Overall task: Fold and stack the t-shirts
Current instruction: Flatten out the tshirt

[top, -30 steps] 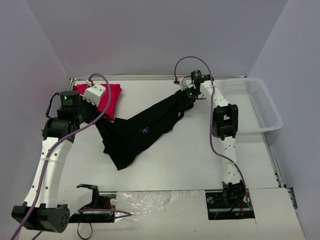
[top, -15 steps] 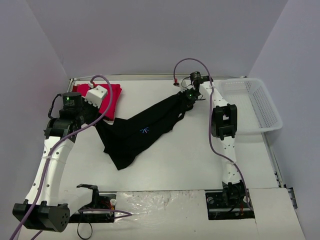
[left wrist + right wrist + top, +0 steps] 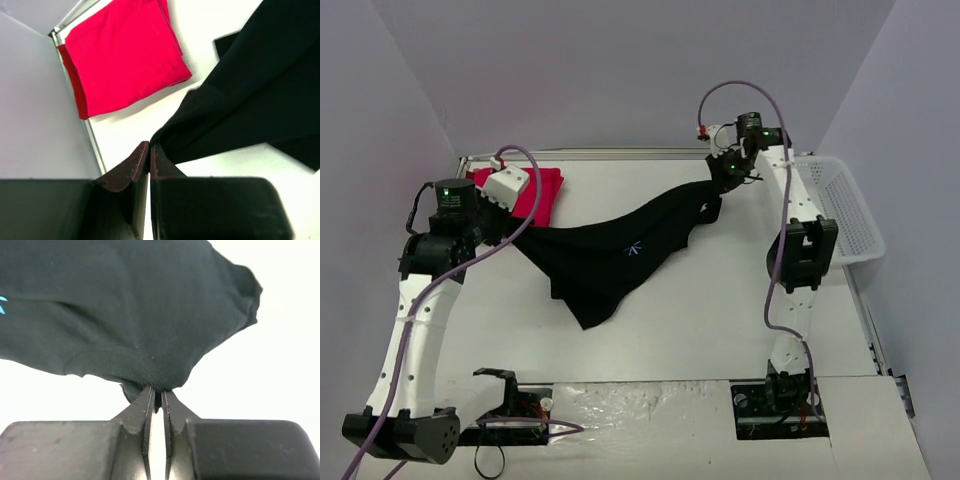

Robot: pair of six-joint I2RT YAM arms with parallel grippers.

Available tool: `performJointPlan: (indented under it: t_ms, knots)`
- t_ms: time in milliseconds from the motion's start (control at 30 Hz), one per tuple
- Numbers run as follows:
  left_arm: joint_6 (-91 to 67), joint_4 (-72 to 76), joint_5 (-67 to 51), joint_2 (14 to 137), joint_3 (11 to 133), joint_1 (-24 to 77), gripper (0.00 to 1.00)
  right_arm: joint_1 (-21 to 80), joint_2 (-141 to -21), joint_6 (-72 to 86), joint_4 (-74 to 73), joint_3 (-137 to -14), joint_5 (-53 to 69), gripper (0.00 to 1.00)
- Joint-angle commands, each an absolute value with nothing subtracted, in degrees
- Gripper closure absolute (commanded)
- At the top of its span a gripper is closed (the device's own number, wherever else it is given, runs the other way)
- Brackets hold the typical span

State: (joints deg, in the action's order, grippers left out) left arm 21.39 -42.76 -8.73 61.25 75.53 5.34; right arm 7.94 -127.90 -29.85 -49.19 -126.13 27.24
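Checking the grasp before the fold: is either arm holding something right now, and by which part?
Both hold the black t-shirt: the left gripper pinches a corner at its left end, the right gripper a bunched fold at its right end.

Over by the far right corner, a white mesh basket (image 3: 845, 205) is sitting along the right edge of the white desk (image 3: 720, 300).

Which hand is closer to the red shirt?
Left. The left hand pinches the black shirt right beside the red shirt; the right hand holds the black shirt's other end, far across the table.
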Motion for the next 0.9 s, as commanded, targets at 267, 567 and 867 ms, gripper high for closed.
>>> performJointPlan:
  t_ms: [267,567,867]
  knots:
    - [33.83,-67.36,-21.86,46.5,84.99,4.66,0.98,1.67,-116.19,-30.85,-54.93,-114.63,23.64,1.0]
    - [58.54,-94.64,-49.56,45.26,84.12,5.01,0.74,1.58,-118.56,-29.88,-54.76,-112.94,23.38,1.0]
    - [45.61,-80.41,-45.89,49.13,78.77,6.33,0.64,1.84,-122.17,-28.65,-54.67,-115.05,23.29,1.0]
